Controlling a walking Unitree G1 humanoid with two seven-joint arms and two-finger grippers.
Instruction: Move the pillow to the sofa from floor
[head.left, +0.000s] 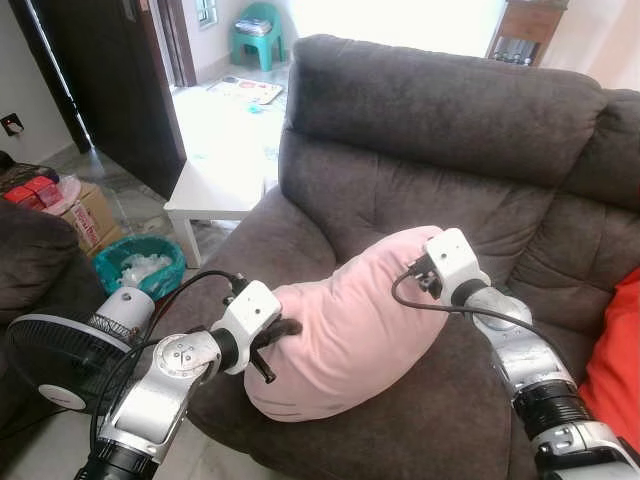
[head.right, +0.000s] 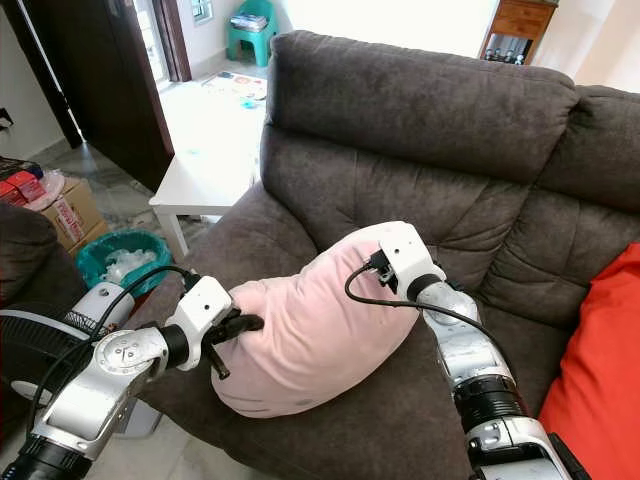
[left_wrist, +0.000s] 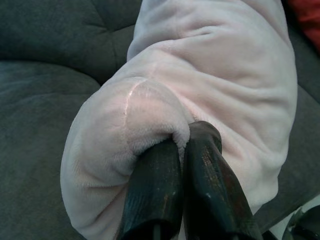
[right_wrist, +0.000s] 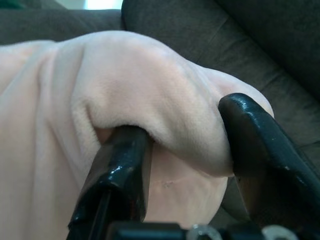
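Reaching forward with both silver arms, elbows bent, wrists angled inward toward each other. Pinching a fold of the pink pillow with the left gripper, black fingers pressed nearly together on the fabric. Clamping the pillow's opposite end with the right gripper, fingers spread around a thick bulge. Trailing black cables from both white wrist housings.

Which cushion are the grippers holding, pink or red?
The pink pillow on the sofa seat: left gripper pinches its near end, right gripper its far end. The red cushion lies untouched at the right edge.
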